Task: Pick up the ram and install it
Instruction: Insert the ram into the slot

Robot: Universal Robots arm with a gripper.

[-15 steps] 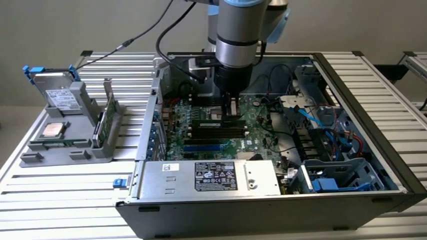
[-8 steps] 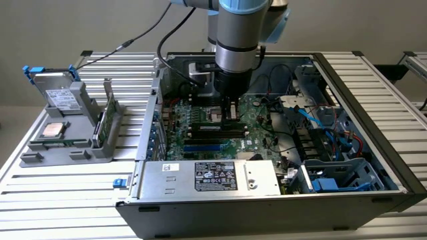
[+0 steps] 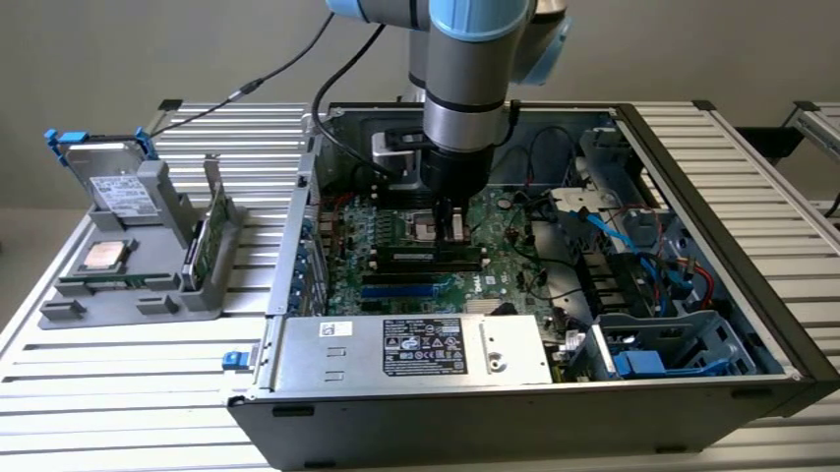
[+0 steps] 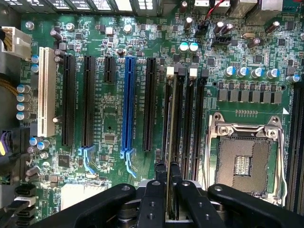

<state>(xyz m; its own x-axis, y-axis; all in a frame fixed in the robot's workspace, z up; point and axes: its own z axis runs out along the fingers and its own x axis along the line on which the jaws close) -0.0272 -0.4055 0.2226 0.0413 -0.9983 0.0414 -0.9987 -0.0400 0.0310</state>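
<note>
We see the pincer [image 3: 450,224] lowered inside the open computer case [image 3: 735,324], directly over the motherboard [image 4: 114,128]. Its two dark fingers [image 4: 159,190] are drawn narrow and clamp the ram [image 4: 169,204] between them. The stick appears edge-on as a thin line running out from the grip. It lies along one of the black memory slots [image 4: 190,123] directly beneath the pincer, and a white latch [image 4: 170,71] sits at the far end of that slot. We cannot tell whether the ram is already seated or just above the slot.

To one side of the pincer is the open processor socket [image 4: 247,161] with its metal frame. To the other side are the long expansion slots, one of them blue [image 4: 128,104].

In the exterior view, the silver power supply box [image 3: 407,349] lies nearer the camera than the pincer. Well apart from the pincer, towards the exterior view's left, a grey holder [image 3: 118,295] rests on the ribbed metal surface [image 3: 132,393]. It carries a square processor chip [image 3: 102,256] and a drive box with blue clips [image 3: 112,187].
</note>
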